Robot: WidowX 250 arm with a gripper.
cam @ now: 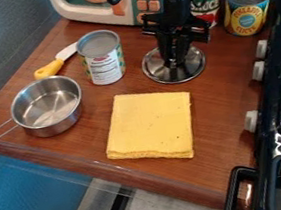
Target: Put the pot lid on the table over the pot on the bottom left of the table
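Glossy, reddish-brown wood grain covers the table [232,147]. Above it we see the black gripper [175,61] pointing down at the lid [192,69], a round, mirror-bright metal disc directly below the jaws. We cannot tell how far open the jaws are, nor whether they have hold of the lid; it appears to lie flat on the wood. An off-centre or loose grip could let the smooth metal tilt or slip on lifting.

Just left of the jaws stands a ridged-topped can [104,65], which a low carry could clip or topple. Nearer the viewer than the jaws lies a square yellow cloth [150,125], folded, soft and matte. Farther left we find the open pot [58,122], a round steel vessel with a thin wire handle [0,132]; a misjudged release could leave the lid askew on its rim, or a knock could shift the light-looking pot. Beyond it lies a yellow-handled knife [49,69]; behind the jaws, a cream toy microwave [98,18].
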